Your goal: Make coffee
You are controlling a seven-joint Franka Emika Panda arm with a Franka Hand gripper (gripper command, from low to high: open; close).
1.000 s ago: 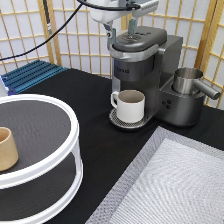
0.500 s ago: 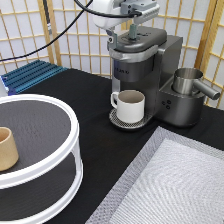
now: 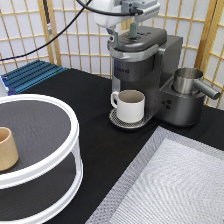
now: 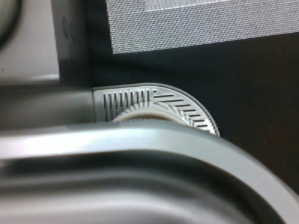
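Observation:
The grey coffee machine stands at the exterior view's top centre with its lid down. My gripper is directly over that lid, right at its top surface. A white mug with a handle sits on the round drip tray under the spout. The wrist view looks straight down past the lid's curved silver edge onto the drip tray and the mug's rim. The coffee is hidden.
A steel pitcher sits on the machine's right side. A two-tier white round rack at the left holds a tan cup. A grey mat lies at the bottom right, and a blue rack at the left back.
The gripper has barely moved, staying at the machine's lid. The mug, pitcher and tan cup have stayed put.

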